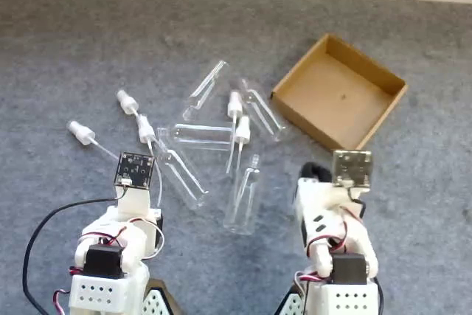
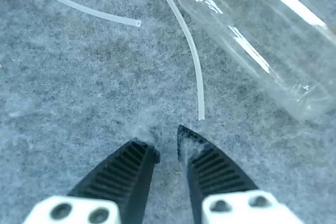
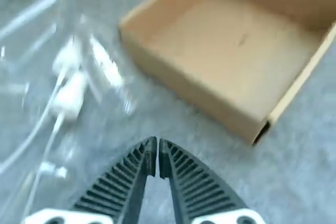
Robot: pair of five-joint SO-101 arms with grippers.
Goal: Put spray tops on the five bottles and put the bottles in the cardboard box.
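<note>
**Left pincer (image 2: 164, 141) sits at a dip tube's free end**

Its jaws stand a little apart and empty, low over the grey desk (image 2: 63, 87). The end of a spray top's dip tube (image 2: 191, 51) lies just ahead of the tips, and the tube runs away from them in a slight curve. A clear bottle (image 2: 252, 35) lies slantwise just beside it. The right pincer (image 3: 157, 153), jaws together, hangs near the cardboard box (image 3: 231, 51), so the left arm looks better placed for this tube.

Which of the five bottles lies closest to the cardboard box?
The bottle lying slanted along the box, just outside the wall that faces the other bottles. One end almost reaches that wall; the other four lie farther away.
</note>
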